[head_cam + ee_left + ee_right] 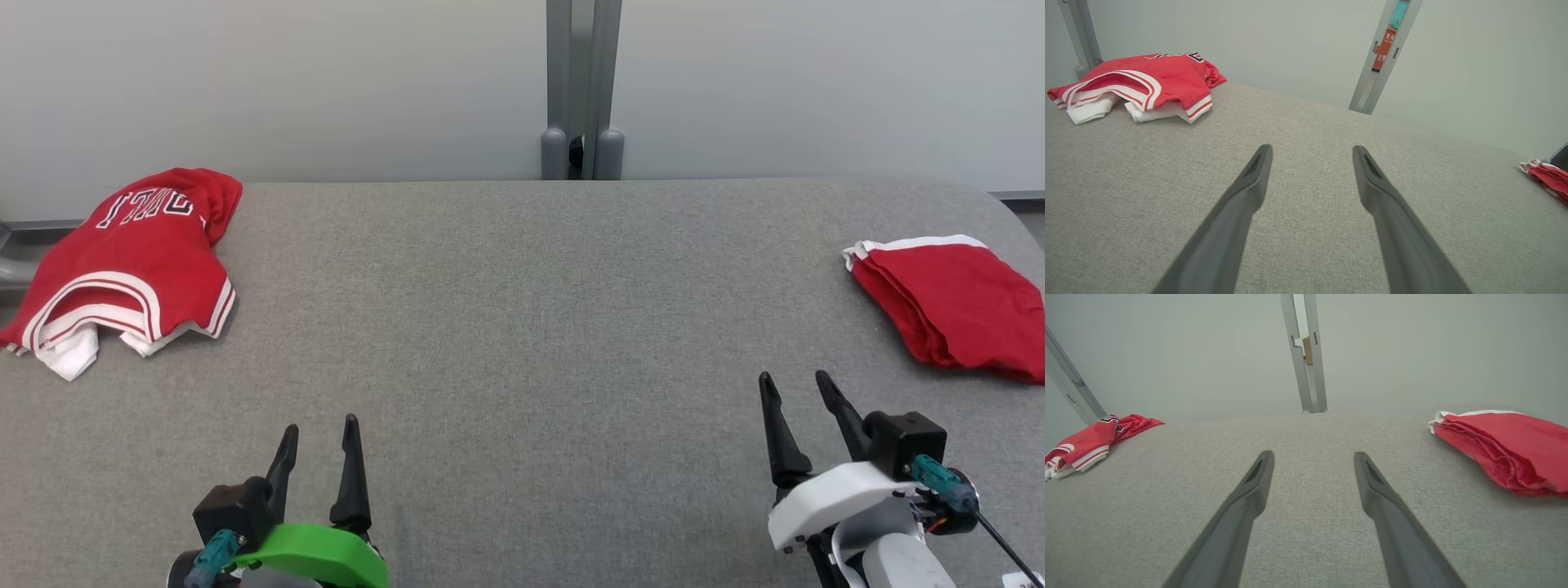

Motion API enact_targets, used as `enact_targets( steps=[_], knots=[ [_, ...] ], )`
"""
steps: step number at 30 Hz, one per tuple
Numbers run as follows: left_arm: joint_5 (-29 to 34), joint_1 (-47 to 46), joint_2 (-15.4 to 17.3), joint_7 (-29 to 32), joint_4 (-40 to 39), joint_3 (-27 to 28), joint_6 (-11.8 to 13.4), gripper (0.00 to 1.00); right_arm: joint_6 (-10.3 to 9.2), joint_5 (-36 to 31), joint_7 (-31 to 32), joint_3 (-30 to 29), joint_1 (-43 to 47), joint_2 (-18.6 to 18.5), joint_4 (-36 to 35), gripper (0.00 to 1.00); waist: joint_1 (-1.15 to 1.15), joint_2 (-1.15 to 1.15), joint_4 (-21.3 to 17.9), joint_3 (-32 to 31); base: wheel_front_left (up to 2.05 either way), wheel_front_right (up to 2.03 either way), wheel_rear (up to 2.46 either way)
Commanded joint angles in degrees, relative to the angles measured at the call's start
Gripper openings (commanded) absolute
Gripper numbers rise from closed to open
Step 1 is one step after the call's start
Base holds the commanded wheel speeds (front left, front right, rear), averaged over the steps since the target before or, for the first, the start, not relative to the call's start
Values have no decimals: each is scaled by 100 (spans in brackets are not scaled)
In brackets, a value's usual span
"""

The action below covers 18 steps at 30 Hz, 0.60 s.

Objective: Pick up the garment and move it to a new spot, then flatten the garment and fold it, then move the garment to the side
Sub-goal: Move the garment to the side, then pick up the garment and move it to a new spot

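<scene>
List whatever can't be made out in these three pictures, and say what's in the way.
- The jersey, head view: its lettering is upside down and partly tucked under a fold, so the word is incomplete.
- The folded red garment, head view: cut off by the right edge; its type cannot be told.
- The orange label on the post, left wrist view: print too small to read.

A grey fabric-covered table (522, 327) stood before a pale, plain wall (286, 82). A grey metal post (581, 82) rose behind its far edge, carrying an orange label (1383, 49). The light was soft and even.
</scene>
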Motion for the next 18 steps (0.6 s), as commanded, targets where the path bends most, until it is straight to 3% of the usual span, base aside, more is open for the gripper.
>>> enact_targets(
  steps=[1, 18],
  knots=[
    [-3, 94, -3, -2, 3, 0, -24, 100, -8, -51, -18, -44, 118, -22, -91, 100, 0, 0, -13, -25, 0, 0, 0],
    [52, 127, 68, -3, 56, -49, 15, 100, -8, -114, 215, -79, 475, -19, -512, 100, 0, 0, -85, -103, 0, 0, 0]
  ],
)
